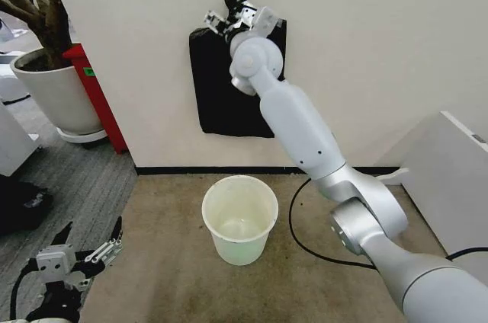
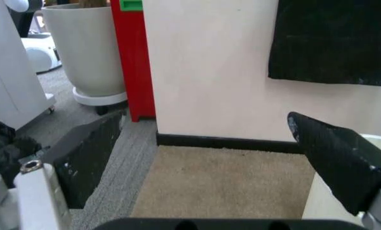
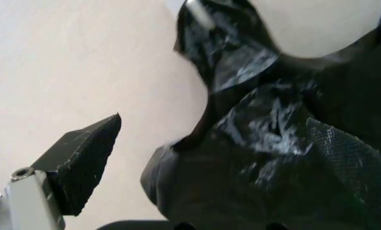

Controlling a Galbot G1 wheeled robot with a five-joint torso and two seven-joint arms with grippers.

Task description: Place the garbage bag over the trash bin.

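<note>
We see the cream wall (image 1: pixel 366 49) filling the upper part of the head view, with the tan carpet (image 1: pixel 168 262) spread below it as far as a dark baseboard. Our right arm (image 1: pixel 305 140) reaches up and forward across the wall. A flat black bundle of bags (image 1: pixel 221 87) hangs on the wall from a knotted neck at its top; whether a single garbage bag has been separated from it, we cannot tell. A large white plant pot (image 1: pixel 57 94) with a tree trunk stands at far left, beside a red post (image 1: pixel 99 94). The trash bin (image 1: pixel 239 219), round and cream-white, stands upright on the carpet below the bundle and apart from the wall, its mouth bare and no black plastic over its rim. A black cable (image 1: pixel 305 239) curves on the carpet just to the bin's right. The right gripper (image 1: pixel 236 17) sits at the bundle's top; in the right wrist view its fingers (image 3: pixel 82 163) stand spread, with crinkled glossy plastic (image 3: pixel 267 129) between them, not clamped. The left gripper (image 1: pixel 91 243) hangs low at our left, well above the floor, its fingers (image 2: pixel 88 158) wide apart and holding nothing
</note>
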